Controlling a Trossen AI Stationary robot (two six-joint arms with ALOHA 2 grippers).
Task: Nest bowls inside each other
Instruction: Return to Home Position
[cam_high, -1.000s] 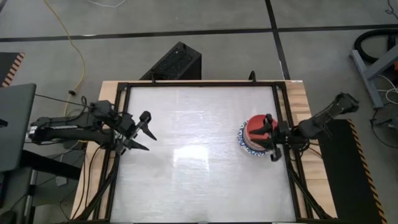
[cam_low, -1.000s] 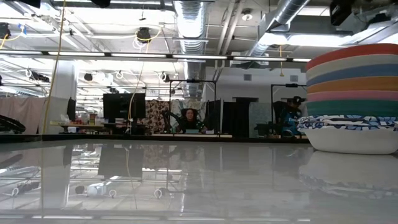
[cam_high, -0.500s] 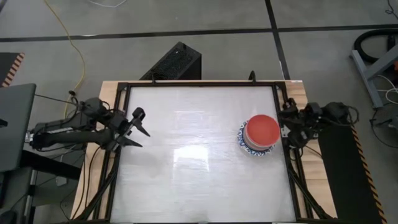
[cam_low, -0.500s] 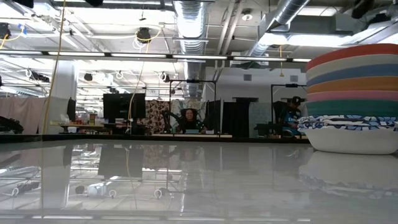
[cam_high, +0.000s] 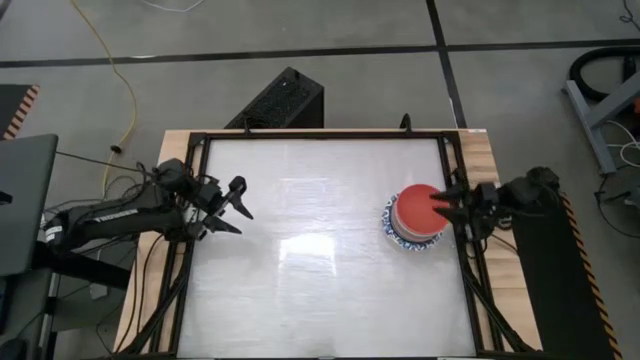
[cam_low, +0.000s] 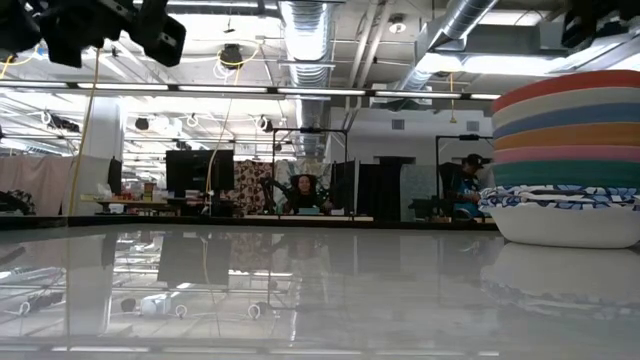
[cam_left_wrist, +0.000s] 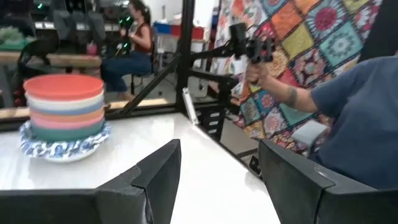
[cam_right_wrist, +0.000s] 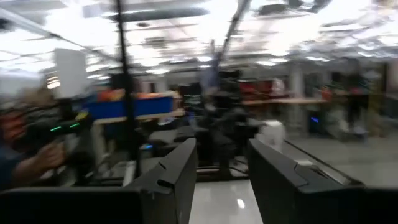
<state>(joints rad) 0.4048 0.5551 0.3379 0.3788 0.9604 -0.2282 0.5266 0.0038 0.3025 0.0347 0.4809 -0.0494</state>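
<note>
From above, the stack of bowls (cam_high: 400, 228) stands on the right side of the counter (cam_high: 300, 290), nested one inside another with the red bowl (cam_high: 414, 203) on top and a blue-patterned rim showing at the bottom. The right tool (cam_high: 438, 203) hovers at the stack's right edge, and the left tool (cam_high: 242, 220) sits over the counter's left side, well apart from the bowls. From counter height the stack (cam_low: 568, 160) reads, top down, red, cream, blue, orange, pink, green, then patterned white; nothing touches it, and dark arm parts hang in the upper corners. The left wrist camera looks across the counter with the stack (cam_left_wrist: 64, 115) off to the left of the left tool's (cam_left_wrist: 219, 148) half-open fingers, with a person (cam_left_wrist: 348, 118) in a blue shirt standing beyond the counter's edge. The right wrist camera shows the right tool (cam_right_wrist: 222, 144) spread too, gripping nothing.
</note>
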